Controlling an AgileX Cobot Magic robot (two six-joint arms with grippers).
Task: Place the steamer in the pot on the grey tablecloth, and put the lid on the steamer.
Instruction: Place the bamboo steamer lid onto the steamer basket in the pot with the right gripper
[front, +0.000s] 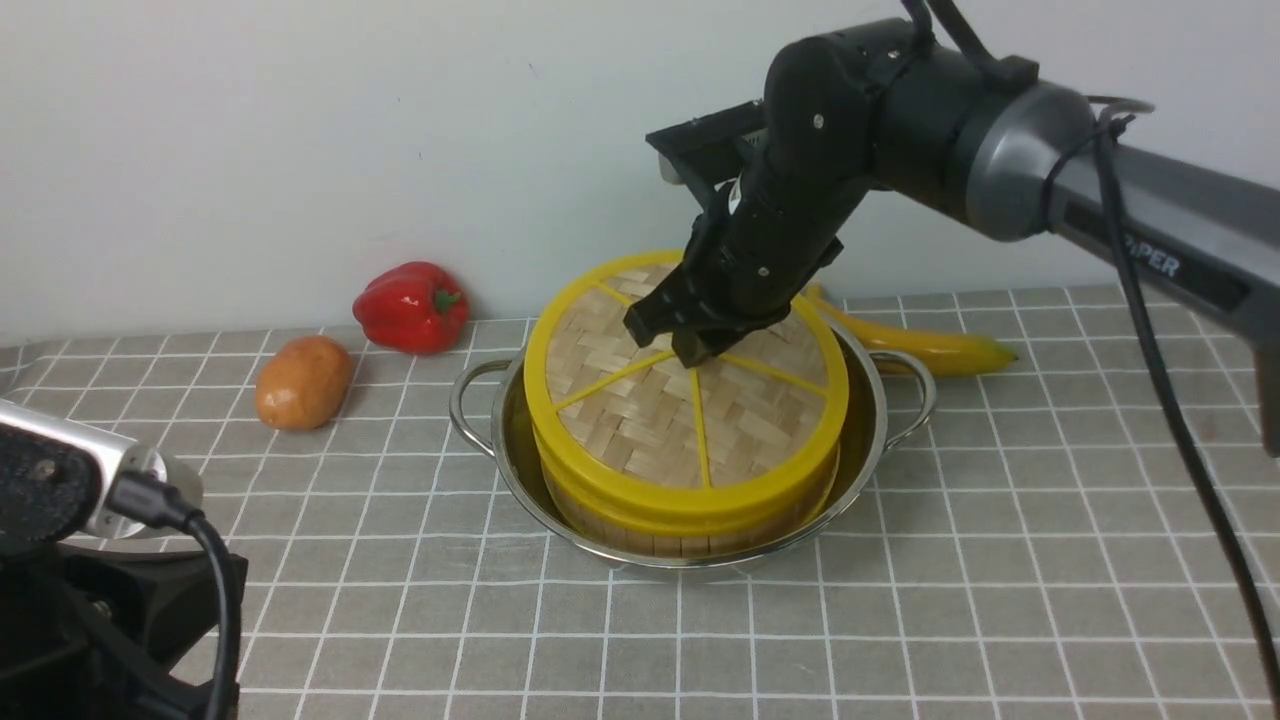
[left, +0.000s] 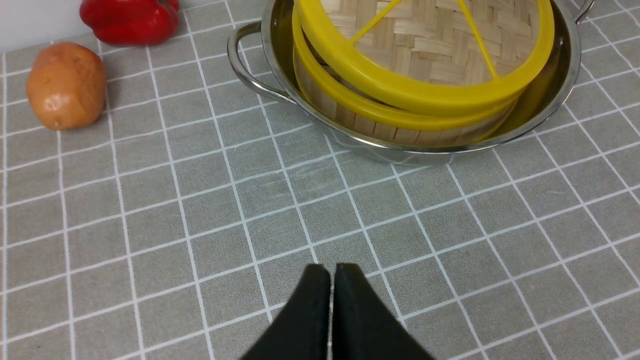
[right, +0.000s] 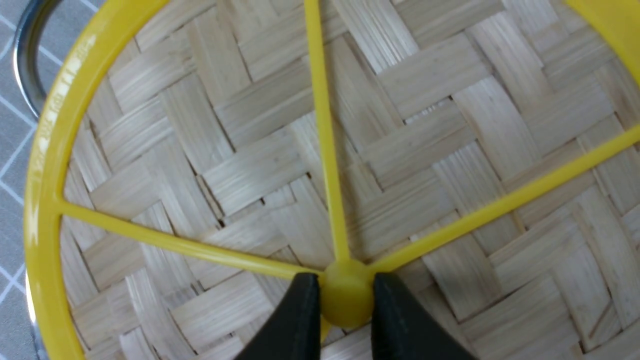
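Note:
The steamer (front: 680, 540), a bamboo basket with yellow rims, stands inside the shiny pot (front: 868, 400) on the grey tablecloth (front: 950, 600). Its contents are hidden by the lid (front: 640, 420), a woven disc with yellow spokes, which lies over it slightly tilted. My right gripper (front: 690, 348) is shut on the lid's centre knob (right: 346, 295), one black finger (right: 300, 320) on each side. My left gripper (left: 332, 272) is shut and empty, well above the cloth in front of the pot (left: 425, 155). From there the lid's rim (left: 425, 95) sits a little above the steamer's rim (left: 380, 114) on one side.
A red bell pepper (front: 410, 305) and a potato (front: 303, 382) lie behind and left of the pot. A banana (front: 925, 345) lies behind it on the right, near the wall. The pot's loop handles (front: 465, 400) stick out sideways.

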